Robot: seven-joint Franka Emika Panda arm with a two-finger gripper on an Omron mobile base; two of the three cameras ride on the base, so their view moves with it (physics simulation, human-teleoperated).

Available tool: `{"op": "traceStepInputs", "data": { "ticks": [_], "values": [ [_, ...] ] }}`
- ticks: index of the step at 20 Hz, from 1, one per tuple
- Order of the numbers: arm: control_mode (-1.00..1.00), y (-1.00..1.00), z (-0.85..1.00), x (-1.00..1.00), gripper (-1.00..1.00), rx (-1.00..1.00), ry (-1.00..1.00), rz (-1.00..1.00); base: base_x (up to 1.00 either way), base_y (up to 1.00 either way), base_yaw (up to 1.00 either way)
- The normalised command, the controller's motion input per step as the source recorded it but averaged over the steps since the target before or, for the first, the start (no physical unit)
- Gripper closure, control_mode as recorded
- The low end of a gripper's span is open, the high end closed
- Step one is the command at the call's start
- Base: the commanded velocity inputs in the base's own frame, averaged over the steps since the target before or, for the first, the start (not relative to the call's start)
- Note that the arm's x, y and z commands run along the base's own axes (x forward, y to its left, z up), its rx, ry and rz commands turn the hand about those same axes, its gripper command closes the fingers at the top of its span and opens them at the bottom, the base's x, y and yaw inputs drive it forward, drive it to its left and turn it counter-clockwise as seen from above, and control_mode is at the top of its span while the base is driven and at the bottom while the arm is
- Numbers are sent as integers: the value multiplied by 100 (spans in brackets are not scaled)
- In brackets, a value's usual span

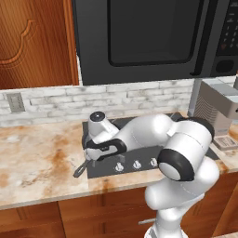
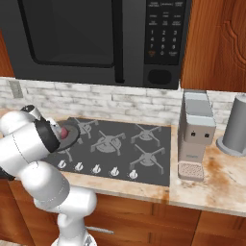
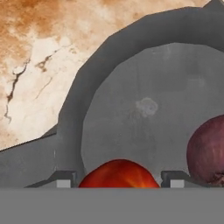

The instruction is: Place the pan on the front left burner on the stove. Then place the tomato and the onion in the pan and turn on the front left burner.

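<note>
The dark grey pan (image 3: pixel 144 109) lies on the left part of the stove (image 2: pixel 120 158), and its short handle (image 1: pixel 80 170) sticks out over the counter. My gripper (image 3: pixel 119 180) hangs just above the pan floor, shut on the red tomato (image 3: pixel 118 175), which fills the gap between the two fingertips. The purple-maroon onion (image 3: pixel 208 151) rests in the pan to the right of the tomato. In the right base view the onion (image 2: pixel 64 131) shows as a maroon-pink spot at the pan (image 2: pixel 73 137). Prongs of the front left burner (image 2: pixel 66 154) peek out beside the arm.
A row of silvery knobs (image 2: pixel 96 168) runs along the stove's front edge. A grey coffee machine (image 2: pixel 194 139) stands right of the stove, with a grey canister (image 2: pixel 235 127) beyond it. A black microwave (image 2: pixel 96 38) hangs overhead. Marble counter (image 1: pixel 37 158) stretches to the left.
</note>
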Motion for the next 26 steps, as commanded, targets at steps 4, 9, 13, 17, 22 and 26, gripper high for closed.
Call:
{"op": "traceStepInputs", "data": {
  "ticks": [4, 9, 13, 17, 22, 26],
  "values": [
    [-100, 0, -5, -2, -100, 0, 0, 0, 0, 0, 0],
    [-100, 0, 0, -2, -100, 0, 0, 0, 0, 0, 0],
    [-100, 0, 0, -3, -100, 0, 0, 0, 0, 0, 0],
    [-100, -1, 2, -6, -100, 0, -4, 0, 0, 0, 0],
    [-100, -4, 17, -15, -100, 1, -13, 0, 0, 0, 0],
    [-100, -6, 23, -22, -100, 1, -14, 0, 0, 0, 0]
  ]
}}
